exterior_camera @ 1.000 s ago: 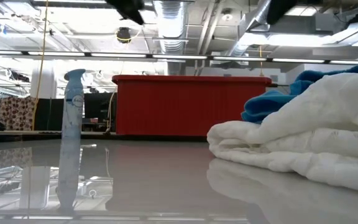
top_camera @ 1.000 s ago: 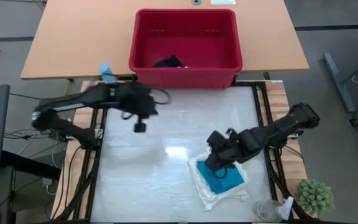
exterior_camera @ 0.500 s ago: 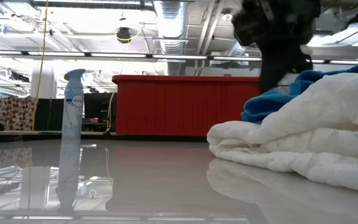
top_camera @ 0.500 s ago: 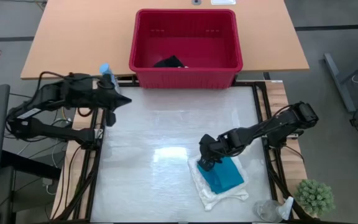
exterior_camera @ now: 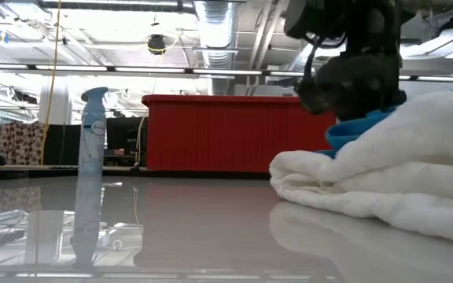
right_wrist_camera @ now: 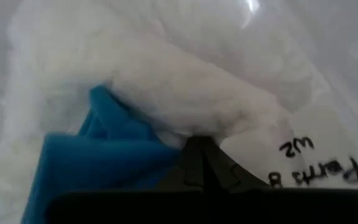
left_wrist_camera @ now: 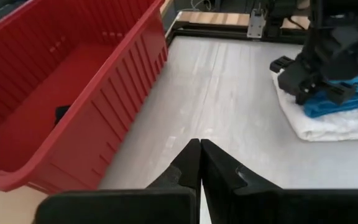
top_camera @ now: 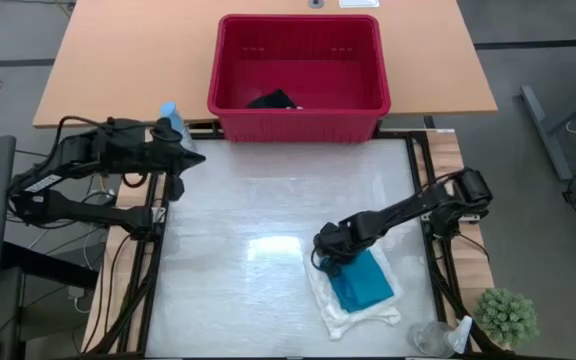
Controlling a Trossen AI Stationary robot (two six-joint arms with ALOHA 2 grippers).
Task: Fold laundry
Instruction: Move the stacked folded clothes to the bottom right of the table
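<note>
A folded cream-white cloth point(top_camera: 353, 318) lies on the table at the near right, with a turquoise garment point(top_camera: 366, 285) on top of it. A dark garment point(top_camera: 273, 100) lies in the red basket point(top_camera: 298, 20) beyond the table's far edge. My right gripper point(top_camera: 325, 262) is shut and points steeply down at the pile's far-left corner. In the right wrist view its tips point(right_wrist_camera: 197, 138) stand where the turquoise garment point(right_wrist_camera: 98, 162) borders the white cloth point(right_wrist_camera: 185, 81). My left gripper point(top_camera: 200, 158) hangs shut above the table's far-left corner, holding nothing. My right gripper's shut fingertips point(right_wrist_camera: 199, 148) come from above onto the pile's far-left corner, at the turquoise garment's edge point(right_wrist_camera: 160, 152) beside the white cloth. Whether any cloth is caught between the tips I cannot tell. The pile lies flat on the table.
A spray bottle point(top_camera: 171, 118) stands at the table's far-left corner, close to my left gripper. A small plant point(top_camera: 506, 315) and a clear bottle point(top_camera: 446, 338) stand off the near-right corner. The glossy table point(top_camera: 238, 280) stretches left of the pile.
My left gripper has drawn back from over the table's middle toward the far-left corner and tipped up from pointing down. My right gripper has come down, shifting a little left, onto the pile's far-left corner. The turquoise garment's edge there has been pushed in.
</note>
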